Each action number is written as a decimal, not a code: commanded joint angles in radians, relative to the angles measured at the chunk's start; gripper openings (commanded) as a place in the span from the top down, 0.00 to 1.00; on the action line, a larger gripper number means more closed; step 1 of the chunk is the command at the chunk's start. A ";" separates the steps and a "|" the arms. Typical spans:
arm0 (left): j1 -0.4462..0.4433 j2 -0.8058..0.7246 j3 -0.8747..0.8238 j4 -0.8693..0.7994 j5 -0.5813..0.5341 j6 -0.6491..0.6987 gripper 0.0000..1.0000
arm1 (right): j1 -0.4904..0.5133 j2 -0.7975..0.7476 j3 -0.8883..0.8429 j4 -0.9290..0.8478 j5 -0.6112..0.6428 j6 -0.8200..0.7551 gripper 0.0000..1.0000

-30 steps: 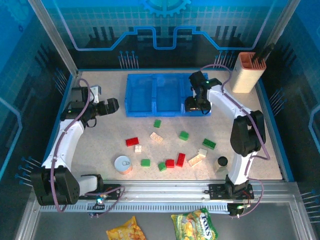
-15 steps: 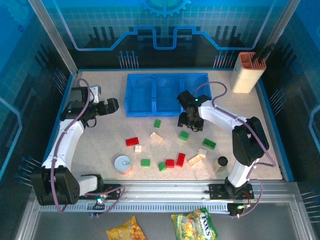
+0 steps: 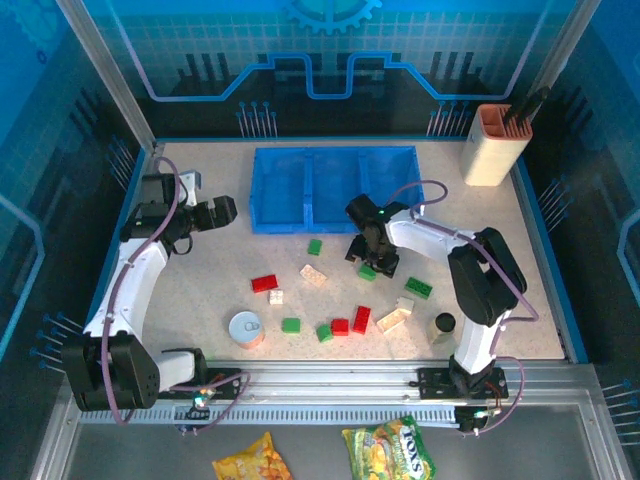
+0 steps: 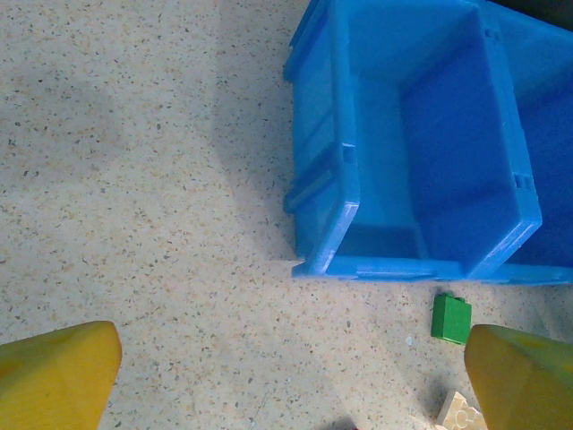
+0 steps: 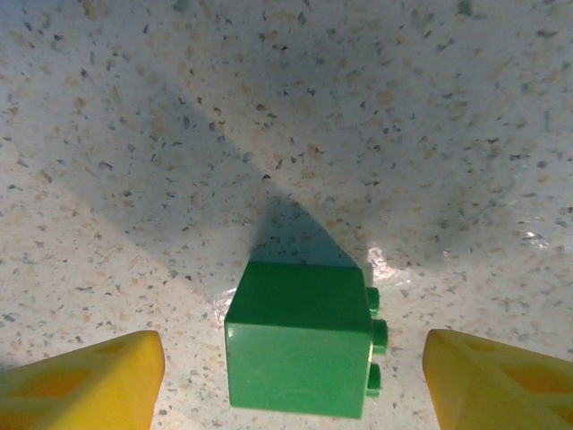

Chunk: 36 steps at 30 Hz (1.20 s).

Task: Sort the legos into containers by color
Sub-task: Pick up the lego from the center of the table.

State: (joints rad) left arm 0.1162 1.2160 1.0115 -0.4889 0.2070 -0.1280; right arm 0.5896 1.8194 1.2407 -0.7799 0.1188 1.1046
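The right gripper [image 5: 295, 381] stands directly over the green lego [image 5: 298, 345], which lies on its side on the bench [image 5: 269, 107], between the open jaws.

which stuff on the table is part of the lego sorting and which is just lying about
Part of the job: red, green and cream legos; blue bin with three compartments.

Just lying about: round tin; small dark-topped cylinder; beige holder with orange top; snack packets.
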 commanded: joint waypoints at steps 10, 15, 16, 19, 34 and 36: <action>0.011 -0.006 -0.005 -0.011 0.013 0.013 0.01 | 0.032 0.080 0.000 0.011 -0.002 0.049 0.33; 0.013 -0.005 -0.004 -0.012 0.014 0.014 0.01 | 0.035 0.080 0.003 0.003 0.011 0.049 0.38; 0.013 -0.006 -0.004 -0.013 0.014 0.013 0.01 | 0.035 0.079 0.003 0.001 0.013 0.049 0.39; 0.013 -0.010 -0.004 -0.012 0.012 0.016 0.01 | 0.036 0.076 0.004 -0.001 0.018 0.048 0.42; 0.013 -0.016 -0.004 -0.013 0.014 0.015 0.01 | 0.044 0.047 0.016 -0.029 0.051 0.034 0.52; 0.014 -0.019 -0.005 -0.013 0.011 0.015 0.01 | 0.045 0.043 0.020 -0.036 0.055 0.030 0.52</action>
State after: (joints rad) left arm 0.1173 1.2160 1.0115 -0.4889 0.2070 -0.1280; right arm 0.6174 1.8889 1.2415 -0.7696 0.1474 1.1332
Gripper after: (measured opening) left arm 0.993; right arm 0.482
